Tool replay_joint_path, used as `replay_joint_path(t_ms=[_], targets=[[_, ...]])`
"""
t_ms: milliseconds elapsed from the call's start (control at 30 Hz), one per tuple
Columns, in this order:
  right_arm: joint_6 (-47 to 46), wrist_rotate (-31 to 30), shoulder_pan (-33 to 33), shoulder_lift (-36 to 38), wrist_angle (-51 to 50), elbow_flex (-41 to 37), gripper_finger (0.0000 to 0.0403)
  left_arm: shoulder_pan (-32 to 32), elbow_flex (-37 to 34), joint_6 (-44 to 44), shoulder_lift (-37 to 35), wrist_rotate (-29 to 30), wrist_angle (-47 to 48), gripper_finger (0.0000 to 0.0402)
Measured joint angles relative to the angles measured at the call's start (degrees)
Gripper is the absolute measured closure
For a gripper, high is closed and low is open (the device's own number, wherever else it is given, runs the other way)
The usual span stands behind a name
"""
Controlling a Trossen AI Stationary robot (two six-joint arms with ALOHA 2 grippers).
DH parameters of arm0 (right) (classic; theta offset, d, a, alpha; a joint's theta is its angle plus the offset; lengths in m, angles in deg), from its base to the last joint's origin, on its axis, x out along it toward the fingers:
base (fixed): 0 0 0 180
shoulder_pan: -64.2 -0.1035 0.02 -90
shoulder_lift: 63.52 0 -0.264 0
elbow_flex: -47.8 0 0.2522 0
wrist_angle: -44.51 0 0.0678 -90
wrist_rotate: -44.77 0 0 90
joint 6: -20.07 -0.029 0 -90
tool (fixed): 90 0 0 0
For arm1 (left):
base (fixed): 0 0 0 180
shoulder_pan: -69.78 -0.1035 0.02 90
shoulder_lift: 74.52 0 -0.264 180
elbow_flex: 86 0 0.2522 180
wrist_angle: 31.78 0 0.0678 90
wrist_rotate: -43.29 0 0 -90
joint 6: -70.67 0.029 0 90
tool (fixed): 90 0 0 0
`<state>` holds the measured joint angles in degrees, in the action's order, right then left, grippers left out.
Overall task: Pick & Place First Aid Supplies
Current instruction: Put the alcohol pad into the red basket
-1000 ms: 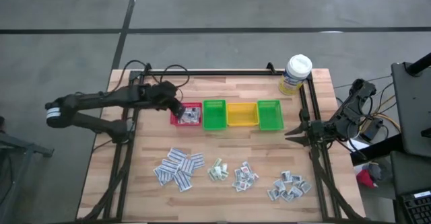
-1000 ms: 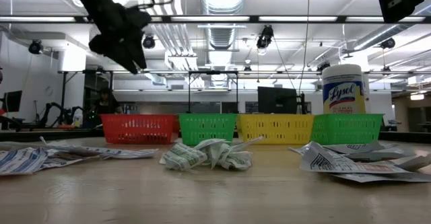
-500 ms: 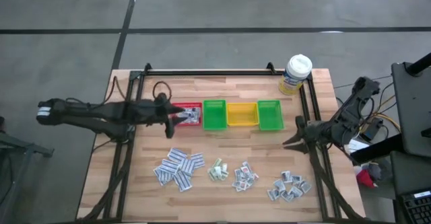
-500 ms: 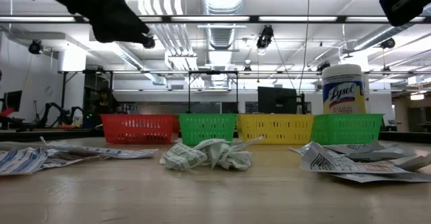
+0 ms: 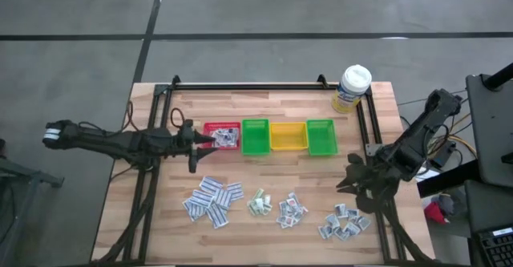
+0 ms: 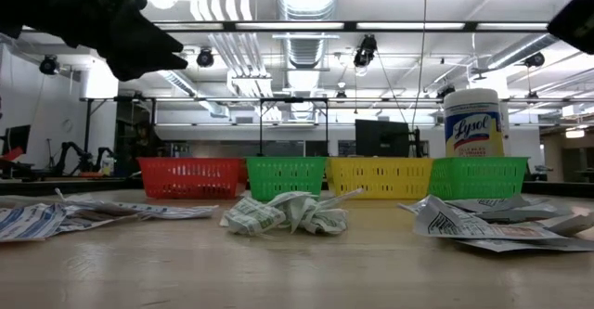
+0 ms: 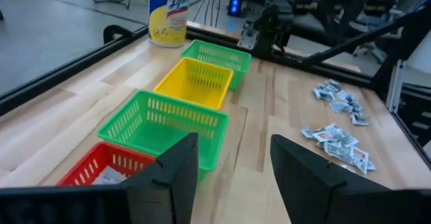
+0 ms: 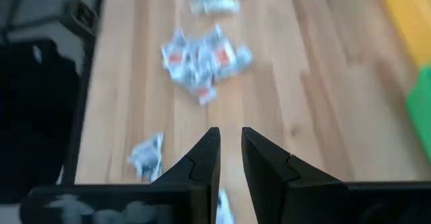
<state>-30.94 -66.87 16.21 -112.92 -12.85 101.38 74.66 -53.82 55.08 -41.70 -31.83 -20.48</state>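
Four loose piles of packets point(image 5: 213, 200) lie along the near side of the table point(image 5: 264, 111), with a few already in the red bin point(image 5: 222, 135). We have our left gripper point(image 5: 195, 144) beside that bin, fingers wide and empty, so a drop looks done. Our right gripper point(image 5: 350, 182) hangs above the rightmost pile point(image 5: 345, 221), fingers narrowly parted and holding nothing; next we judge it must lower onto one packet and pinch.
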Motion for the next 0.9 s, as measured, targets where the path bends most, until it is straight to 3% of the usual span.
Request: replay_joint_path(t_ms=[267, 533, 733, 900], targets=[[-8.48, 11.35, 0.00, -10.89, -4.23, 4.10, 0.0344, 0.00, -1.87, 2.20, -4.52, 0.00, -0.26, 0.0223], [-15.04, 20.91, -0.13, -16.41, -4.71, 4.12, 0.0344, 0.00, -3.13, 3.54, -6.97, -0.04, -0.01, 0.0223], [-19.14, 21.78, -0.11, -17.66, -4.70, 4.10, 0.0344, 0.00, -3.78, 3.54, -7.37, -0.28, 0.03, 0.0223], [-16.88, 20.16, -0.11, -19.76, -4.23, 4.08, 0.0344, -0.01, -3.78, 3.52, -7.37, -0.28, 0.04, 0.0223]])
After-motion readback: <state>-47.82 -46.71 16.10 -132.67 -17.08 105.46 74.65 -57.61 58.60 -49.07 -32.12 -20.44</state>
